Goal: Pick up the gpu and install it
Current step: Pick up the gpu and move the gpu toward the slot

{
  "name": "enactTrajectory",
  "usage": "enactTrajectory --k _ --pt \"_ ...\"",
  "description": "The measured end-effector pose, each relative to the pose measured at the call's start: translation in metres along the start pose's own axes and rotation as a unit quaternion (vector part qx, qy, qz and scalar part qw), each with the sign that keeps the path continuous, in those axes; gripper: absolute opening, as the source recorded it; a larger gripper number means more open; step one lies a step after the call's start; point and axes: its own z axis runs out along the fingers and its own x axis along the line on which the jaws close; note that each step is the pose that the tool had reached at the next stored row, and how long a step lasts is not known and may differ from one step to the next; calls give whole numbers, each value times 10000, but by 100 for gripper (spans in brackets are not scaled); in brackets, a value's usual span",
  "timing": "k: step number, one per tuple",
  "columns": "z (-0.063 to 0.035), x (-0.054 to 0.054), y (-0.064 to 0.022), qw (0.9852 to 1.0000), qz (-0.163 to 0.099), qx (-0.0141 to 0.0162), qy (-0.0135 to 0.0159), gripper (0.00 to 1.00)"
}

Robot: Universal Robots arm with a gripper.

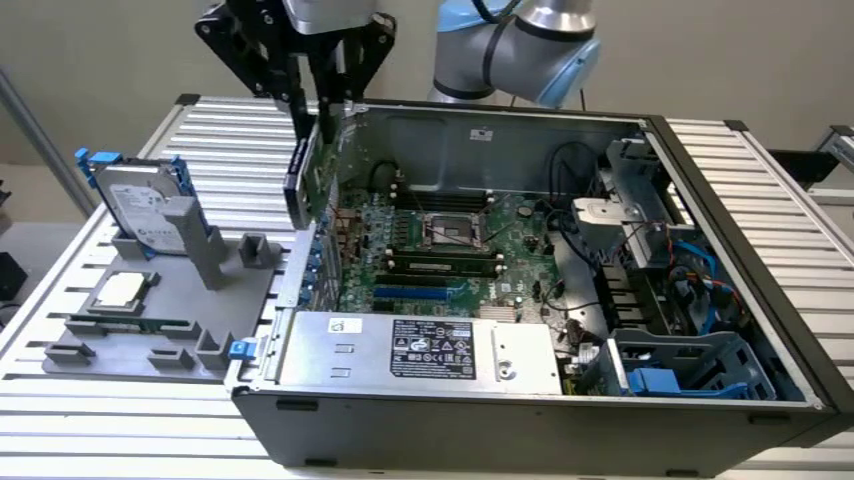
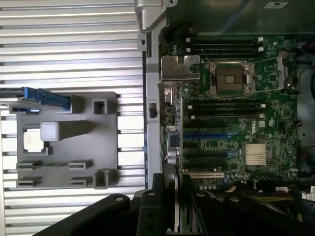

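While at the rim of the case (image 1: 534, 432), hand (image 1: 318, 112) tight on the upright gpu (image 1: 304, 178).

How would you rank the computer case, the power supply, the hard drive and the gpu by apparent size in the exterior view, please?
1. computer case
2. power supply
3. hard drive and gpu: unsure, since the gpu hangs edge-on from the pincer, so only a thin strip shows.

exterior view looks obliquely down over the case (image 1: 534, 435), wrist view straight down, closer, both showing the motherboard (image 1: 521, 230) (image 2: 266, 130).
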Motion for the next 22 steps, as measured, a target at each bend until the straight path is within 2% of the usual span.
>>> enactTrajectory --k 4,9,22 --pt "44 -185 8 10000 0 3 0 0" --pt "131 -407 21 10000 0 25 -1 0" --pt "384 -990 161 10000 -1 59 -3 0"
